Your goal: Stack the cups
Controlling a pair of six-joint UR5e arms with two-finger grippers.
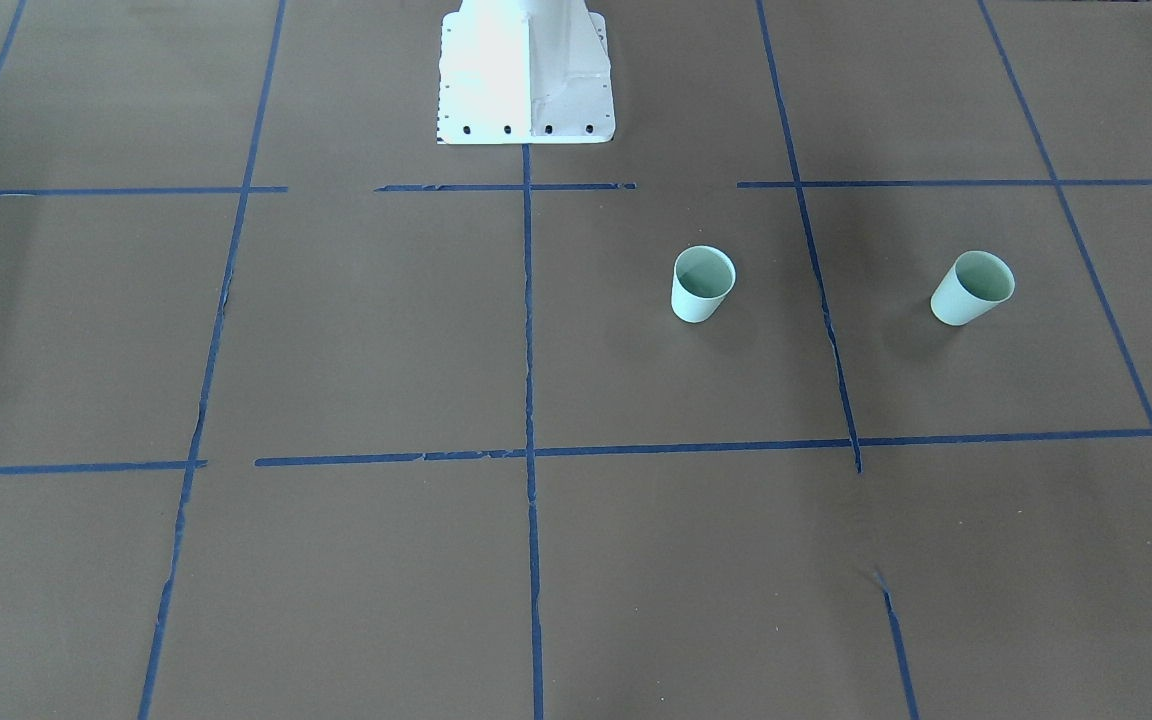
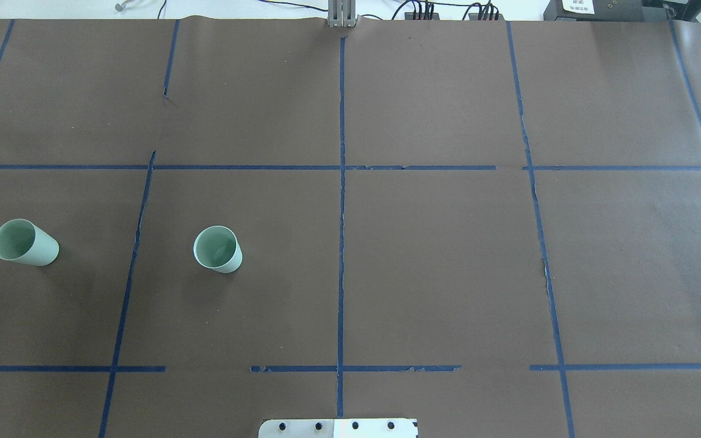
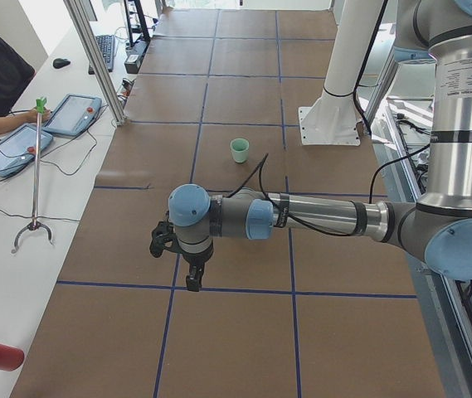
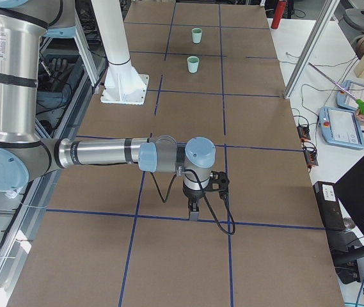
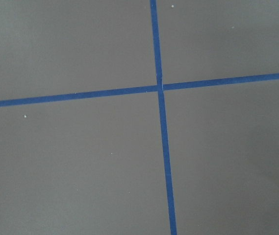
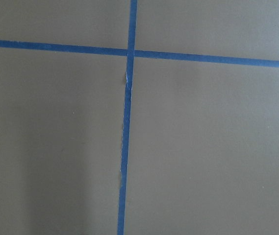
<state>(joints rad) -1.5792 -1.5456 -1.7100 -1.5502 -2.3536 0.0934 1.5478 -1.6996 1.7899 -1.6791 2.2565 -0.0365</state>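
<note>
— Status?
— Inner cup and outer cup stand upright on the robot's left, well apart. Left gripper and right gripper hover elsewhere; I can't tell their opening.
— Advice?
— Pinch one wall near the rim, lift clear, then lower it straight into the other.

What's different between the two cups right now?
The inner cup stands near the centre tape line; the outer cup stands far toward the robot's left end. Another blue tape line separates them, so each occupies its own grid square. Both are pale green, upright, empty, ungripped.
</note>
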